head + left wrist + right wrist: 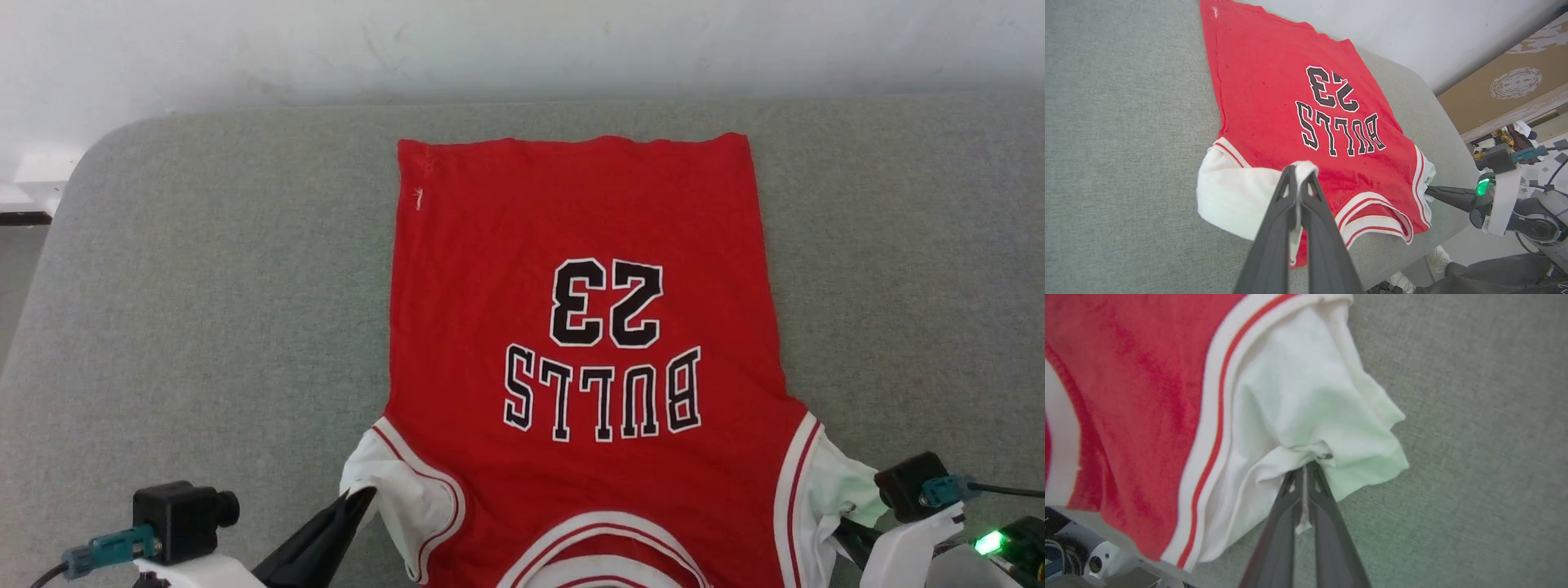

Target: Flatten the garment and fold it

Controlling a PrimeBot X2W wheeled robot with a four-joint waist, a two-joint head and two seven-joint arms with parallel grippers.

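Red soft-cloth jersey shirt [571, 212] with short white sleeves and red-and-white striped trim: spread flat along the middle of the grey fabric-covered table top [204, 286], print side up. Hem toward the table's far edge, by the white wall [490, 49]. Collar end at the table's near edge, lying just short of it, though cut off in the head view. Black, white-outlined "BULLS 23" print [604, 351]: upside down as read from the table's near edge.

Left gripper [1300, 171]: over the near-left part of the table, long dark fingers closed tight, pinching a fold of the white left sleeve [1229, 196]. Sleeve cloth bunched at the pinch point.

Right gripper [1306, 467]: over the near-right part of the table, fingers pressed together on a gathered tuck of the white right sleeve [1298, 396]. Cloth puckered around the fingertips, with a sliver caught between them.
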